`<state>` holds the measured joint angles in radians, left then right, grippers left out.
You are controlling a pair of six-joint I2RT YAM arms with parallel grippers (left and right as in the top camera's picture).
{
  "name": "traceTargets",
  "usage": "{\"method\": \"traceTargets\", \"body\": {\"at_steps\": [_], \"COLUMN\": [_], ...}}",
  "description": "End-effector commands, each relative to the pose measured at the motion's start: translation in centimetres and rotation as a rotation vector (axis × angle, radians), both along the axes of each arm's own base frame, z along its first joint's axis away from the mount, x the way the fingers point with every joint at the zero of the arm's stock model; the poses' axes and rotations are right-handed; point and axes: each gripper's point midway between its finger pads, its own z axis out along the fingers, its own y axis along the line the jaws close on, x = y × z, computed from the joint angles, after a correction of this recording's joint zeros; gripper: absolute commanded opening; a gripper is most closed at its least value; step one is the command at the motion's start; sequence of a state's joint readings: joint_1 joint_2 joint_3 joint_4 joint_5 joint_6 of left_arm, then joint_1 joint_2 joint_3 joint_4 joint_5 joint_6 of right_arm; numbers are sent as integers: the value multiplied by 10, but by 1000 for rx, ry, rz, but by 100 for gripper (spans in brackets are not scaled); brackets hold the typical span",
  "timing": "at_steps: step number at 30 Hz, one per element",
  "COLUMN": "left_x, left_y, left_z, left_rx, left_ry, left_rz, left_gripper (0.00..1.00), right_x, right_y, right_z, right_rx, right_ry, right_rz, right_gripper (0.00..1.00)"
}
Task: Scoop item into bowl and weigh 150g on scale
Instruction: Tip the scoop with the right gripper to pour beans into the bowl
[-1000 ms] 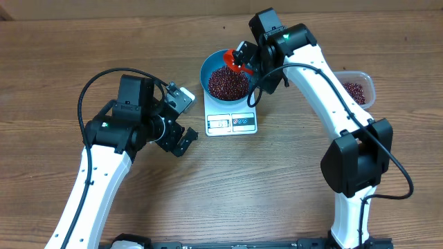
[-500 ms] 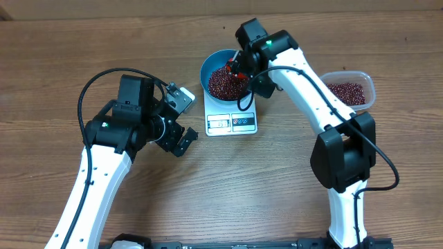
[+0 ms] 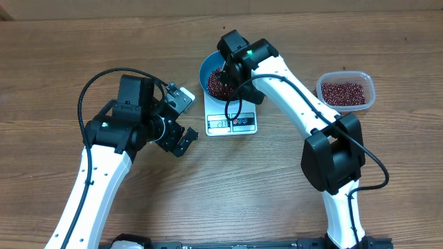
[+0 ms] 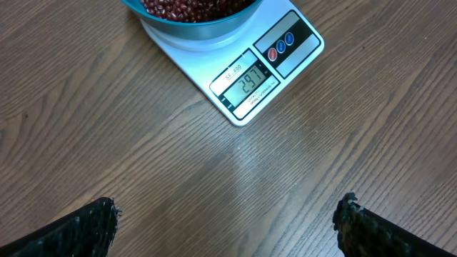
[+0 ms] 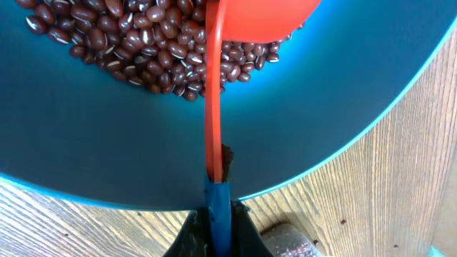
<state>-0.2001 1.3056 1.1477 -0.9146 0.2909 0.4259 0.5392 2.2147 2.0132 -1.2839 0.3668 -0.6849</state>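
1. The scale (image 3: pixel 232 123) sits on the table (image 3: pixel 277 180), its display edge toward the robot. In the left wrist view the display (image 4: pixel 248 80) appears to read 297.
2. The bowl (image 3: pixel 207 70) stands on the scale's far part, covering most of the platform. It holds a heap of beans (image 3: pixel 217 84).
3. The right gripper (image 3: pixel 232 67) hangs over the bowl, above the scale's far end. Its jaws are clamped on the blue handle (image 5: pixel 218 196) of a red scoop (image 5: pixel 260 18).
4. In the right wrist view the scoop's red cup lies against the beans (image 5: pixel 143 43), inside the bowl's wall (image 5: pixel 107 143).
5. The left gripper (image 3: pixel 181 142) is to the scale's left and a little nearer the robot, apart from it. Its jaws are spread wide and hold nothing, with both fingers (image 4: pixel 86 228) over bare wood.
6. A clear tub (image 3: pixel 345 92) with more beans stands well to the scale's right.
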Motion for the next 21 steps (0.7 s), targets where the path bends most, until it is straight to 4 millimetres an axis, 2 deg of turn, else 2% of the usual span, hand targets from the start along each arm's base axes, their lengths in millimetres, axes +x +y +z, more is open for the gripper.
{"method": "traceTargets", "body": {"at_steps": [1, 14, 21], "left_x": [2, 1, 2], "left_y": [3, 3, 3], "left_z": [0, 0, 0], "left_rx": [9, 9, 9], "left_ry": [-3, -3, -3], "left_rz": [4, 4, 4], "left_gripper": [100, 99, 99], "right_x": [1, 16, 7], "right_y": [4, 8, 4], "right_z": [-2, 28, 32], "right_rx": [-1, 149, 218], "right_ry": [2, -29, 43], "right_rz": [9, -23, -41], "right_gripper": [4, 4, 4]}}
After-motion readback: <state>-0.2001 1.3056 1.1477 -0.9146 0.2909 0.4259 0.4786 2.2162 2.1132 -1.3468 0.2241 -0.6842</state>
